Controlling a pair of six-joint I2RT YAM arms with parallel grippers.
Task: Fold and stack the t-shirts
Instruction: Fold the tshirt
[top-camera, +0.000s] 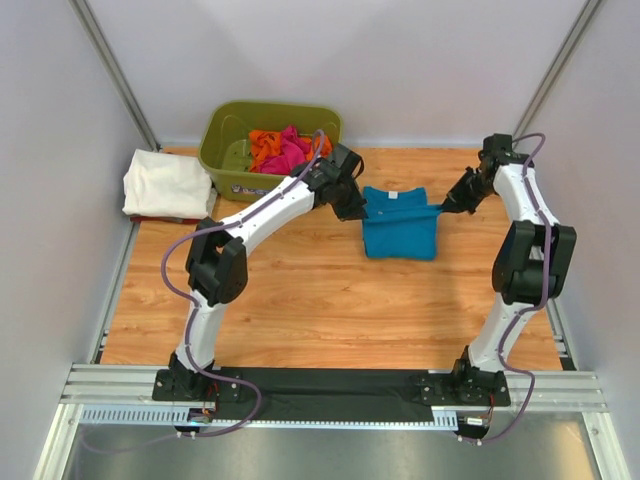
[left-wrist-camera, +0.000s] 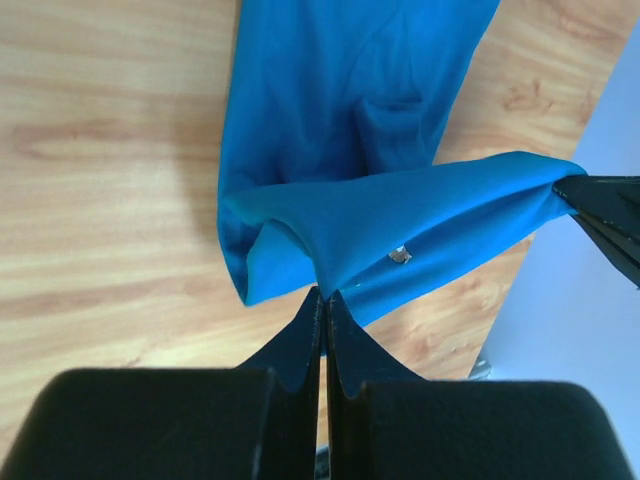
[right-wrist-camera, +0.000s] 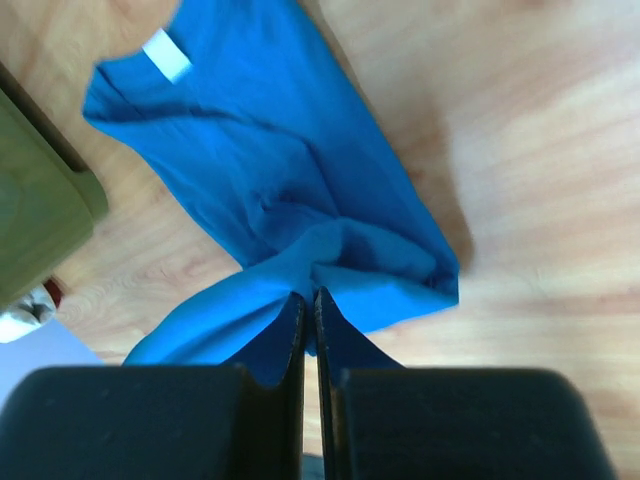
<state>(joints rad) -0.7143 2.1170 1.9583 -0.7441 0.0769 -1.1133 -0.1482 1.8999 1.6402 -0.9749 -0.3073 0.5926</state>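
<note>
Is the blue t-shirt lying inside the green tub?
No, the blue t-shirt lies out on the wooden table, to the right of the green tub and apart from it.

From above, my left end effector (top-camera: 362, 208) hides the left edge of the teal-blue soft cloth t-shirt (top-camera: 402, 228). My left wrist view cuts that shirt off at the top. The olive-green plastic tub (right-wrist-camera: 40, 215) is cropped in my right wrist view; its heaped pink and orange cloth shirts (top-camera: 280, 151) overlap too much to count.
</note>
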